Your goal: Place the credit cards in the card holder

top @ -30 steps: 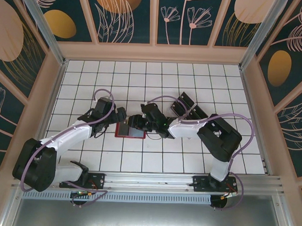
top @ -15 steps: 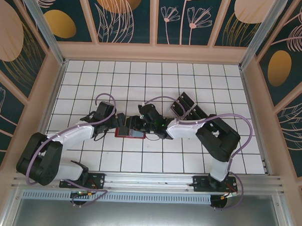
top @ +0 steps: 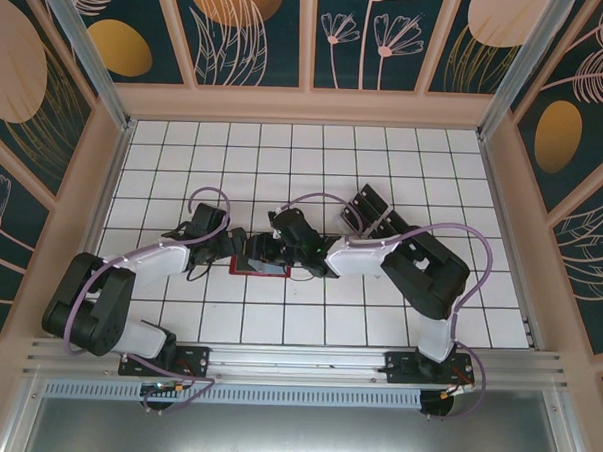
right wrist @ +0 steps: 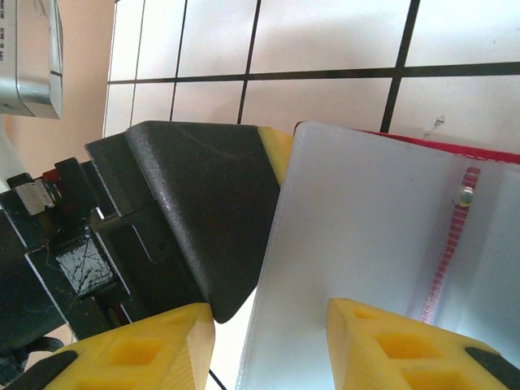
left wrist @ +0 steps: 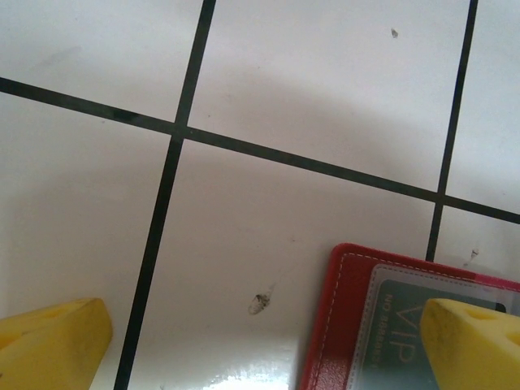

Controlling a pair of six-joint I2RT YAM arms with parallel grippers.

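Left wrist view: left gripper gapes over the card holder's corner on the table, likely to pin it. Right gripper straddles a pale sheet, perhaps a card; its grip is unclear.

Setup's basically a little booth. The counter is white with a black grid, like square tiles, and close up it's glossy, with a bright patch of glare and a few tiny specks on it. A tan wooden frame runs round it. The wall panels are dark teal with pale line-drawn leaves and flowers plus big orange ovals. Slanted metal posts stand at the back corners. Along the near edge are aluminium rails, then a dull grey metal sheet. Lighting's even, soft shadows.
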